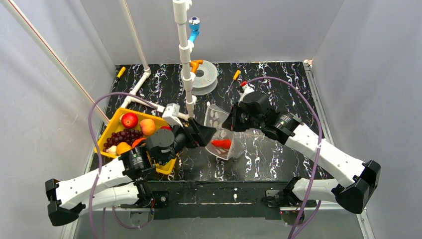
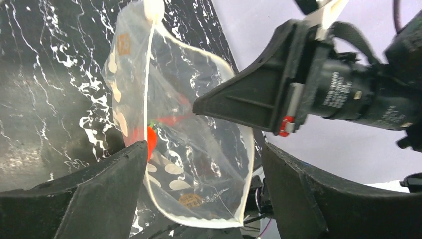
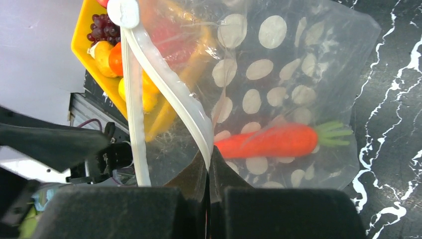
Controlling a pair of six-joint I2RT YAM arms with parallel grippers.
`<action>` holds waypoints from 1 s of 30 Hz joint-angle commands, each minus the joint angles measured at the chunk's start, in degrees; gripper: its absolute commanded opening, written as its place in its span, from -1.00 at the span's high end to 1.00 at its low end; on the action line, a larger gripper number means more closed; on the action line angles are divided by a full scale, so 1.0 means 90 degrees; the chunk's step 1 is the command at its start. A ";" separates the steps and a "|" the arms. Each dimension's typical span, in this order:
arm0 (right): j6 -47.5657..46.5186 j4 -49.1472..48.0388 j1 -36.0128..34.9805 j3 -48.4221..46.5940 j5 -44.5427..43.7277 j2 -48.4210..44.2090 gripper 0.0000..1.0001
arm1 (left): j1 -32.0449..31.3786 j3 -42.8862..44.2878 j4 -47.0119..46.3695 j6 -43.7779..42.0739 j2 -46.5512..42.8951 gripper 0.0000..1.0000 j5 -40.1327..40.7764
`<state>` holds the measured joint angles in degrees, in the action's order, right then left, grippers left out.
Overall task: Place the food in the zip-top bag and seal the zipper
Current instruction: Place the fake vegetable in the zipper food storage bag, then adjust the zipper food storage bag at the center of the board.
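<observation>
The zip-top bag (image 3: pixel 278 64) stands near the middle of the dark marbled tabletop (image 1: pixel 278 79), between the two arms, with its mouth turned to the left and held apart. The right end effector (image 3: pixel 209 164) is clenched on the zip-top bag at its mouth edge. Its two fingertips are pressed together on the whitish zipper (image 3: pixel 171 92), which splits into two strips above the grip. One strip runs straight and the other bows away, so the mouth gapes. Inside the pouch lies an orange toy carrot (image 3: pixel 271 141), on its side against the lower, dotted wall, its green top pointing toward the closed bottom of the bag. The left end effector (image 1: pixel 201 133) hangs just at the open mouth on the bag's left side. Its fingers are spread wide and released, with nothing between them. From its own wrist view the pouch opening lies straight ahead and the right end effector's tip reaches in from the right. The rest of the food sits in a yellow tray (image 3: pixel 78 47) at the left of the tabletop, beside the left arm. A red apple (image 1: pixel 129 120) is at the far end, a peach (image 1: pixel 147 126) just right of it, and purple grapes (image 1: pixel 122 137) are nearer, with orange and yellow pieces at the near end that are partly hidden by the arm.
</observation>
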<state>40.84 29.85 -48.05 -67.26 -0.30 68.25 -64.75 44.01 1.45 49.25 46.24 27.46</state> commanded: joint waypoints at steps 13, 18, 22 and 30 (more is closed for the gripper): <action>-0.0935 0.0496 0.0017 -0.0277 -0.0474 0.0002 0.97 | 0.1763 0.1281 0.2663 -0.0703 -0.0169 -0.66 -0.2156; -0.0999 0.0499 0.0017 -0.0368 -0.0451 0.0057 0.97 | 0.1765 0.0898 0.1805 -0.0352 0.0346 -0.60 -0.3210; -0.1012 0.0514 0.0017 -0.0407 -0.0415 0.0073 0.97 | 0.1762 0.0806 0.1475 -0.0173 0.0955 -0.53 -0.3651; -0.1239 0.0772 0.0016 -0.0450 -0.0645 -0.0013 0.97 | 0.1765 0.1270 0.1720 -0.0559 0.1920 0.82 -0.4519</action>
<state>32.29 35.18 -48.07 -68.51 -4.36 68.75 -49.06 51.57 15.11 47.75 61.60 -6.81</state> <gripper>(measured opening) 0.023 0.333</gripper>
